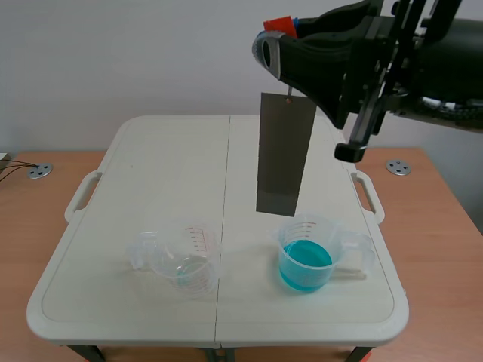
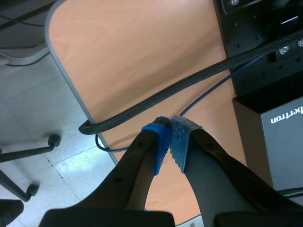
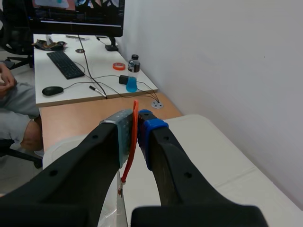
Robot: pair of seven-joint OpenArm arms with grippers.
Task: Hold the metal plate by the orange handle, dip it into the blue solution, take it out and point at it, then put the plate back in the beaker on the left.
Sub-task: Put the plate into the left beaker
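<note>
The left gripper point(image 2: 169, 138) has thick matte-black fingers point(image 2: 137, 175) tipped with one blue pad and one dotted translucent grey pad. The right gripper point(image 3: 137, 130) pairs a translucent grey pad point(image 3: 124, 135) with a blue one opposite.

The metal plate point(image 1: 285, 153) is dark grey, its handle point(image 3: 135, 123) orange, the solution point(image 1: 305, 262) blue, the table point(image 1: 166, 173) cream.

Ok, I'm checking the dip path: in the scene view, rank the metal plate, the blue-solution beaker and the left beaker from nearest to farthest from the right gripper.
1. The metal plate: hangs under the right gripper, held by its orange handle.
2. The blue-solution beaker: below the plate, on the table's right half.
3. The left beaker: on the table's left half.
</note>
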